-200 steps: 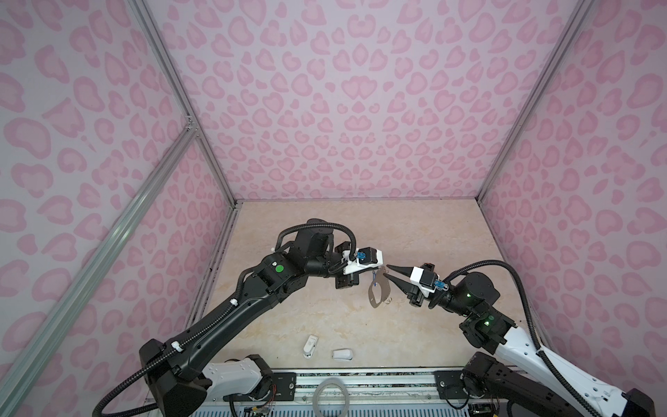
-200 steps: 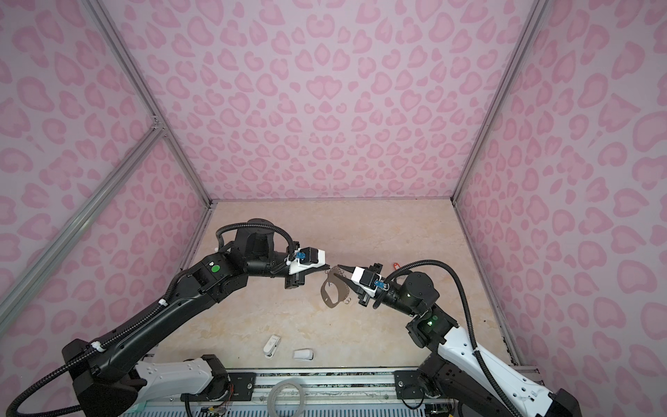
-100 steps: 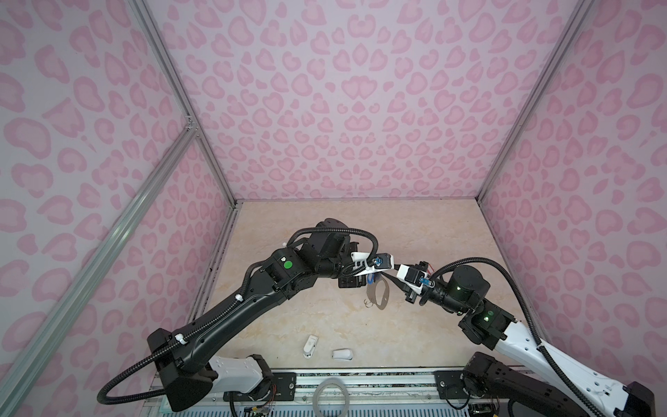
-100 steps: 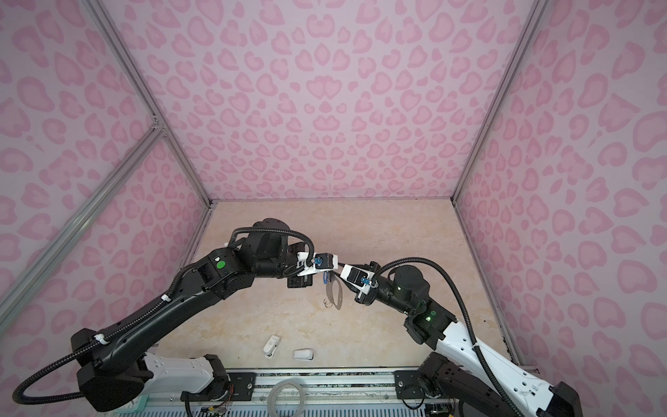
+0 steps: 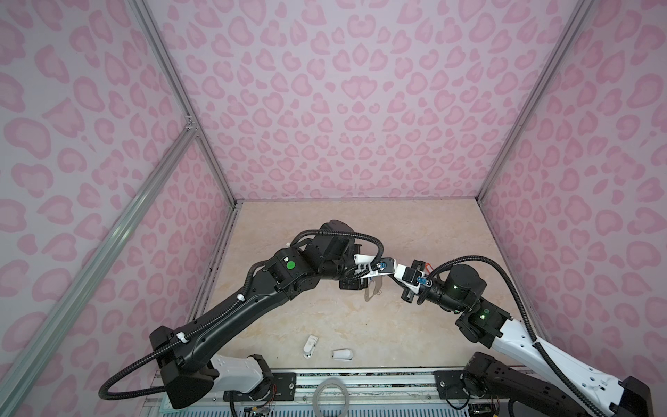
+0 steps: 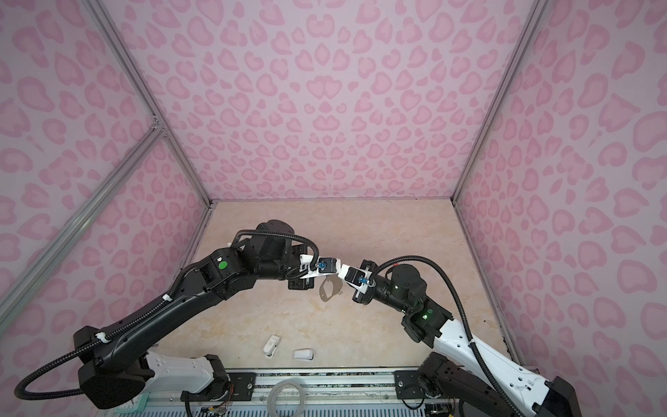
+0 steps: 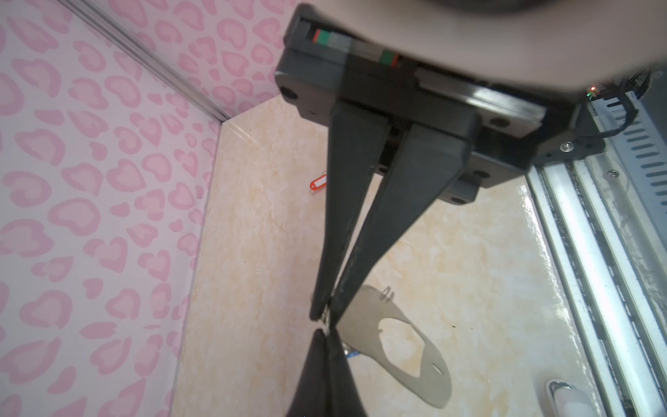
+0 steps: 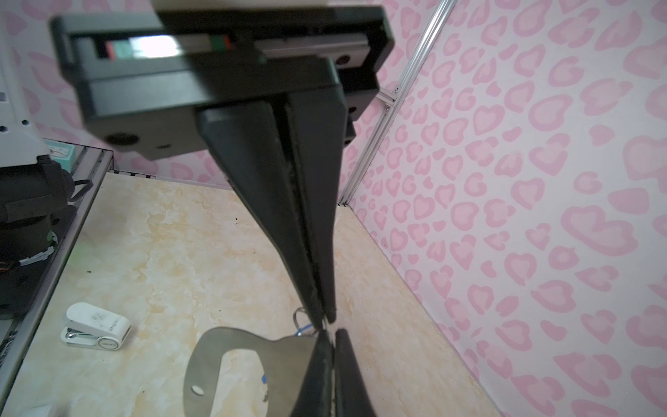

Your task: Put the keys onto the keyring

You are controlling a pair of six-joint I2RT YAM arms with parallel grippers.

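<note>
The keyring (image 5: 371,290) (image 6: 330,289), a thin grey plate with an oval cut-out, hangs above the floor. My left gripper (image 7: 323,317) (image 5: 383,277) is shut on its edge. My right gripper (image 8: 323,321) (image 5: 392,278) is shut and meets the left one tip to tip, beside a small wire ring (image 8: 297,317) at the plate's edge. I cannot tell if it holds that ring. The blue key (image 8: 302,328) (image 7: 352,355) shows only as slivers behind the plate. The red-orange key (image 7: 318,183) (image 5: 428,268) lies on the floor beyond the right gripper.
Two small white plastic pieces (image 5: 310,346) (image 5: 342,354) lie near the front edge of the beige floor. A pale grey hoop (image 5: 317,395) rests on the metal rail between the arm bases. Pink patterned walls close in three sides.
The left arm swung right with the hanging plate and the right arm reached left, so the tips now meet. The right gripper's jaws, apart before, have closed.
</note>
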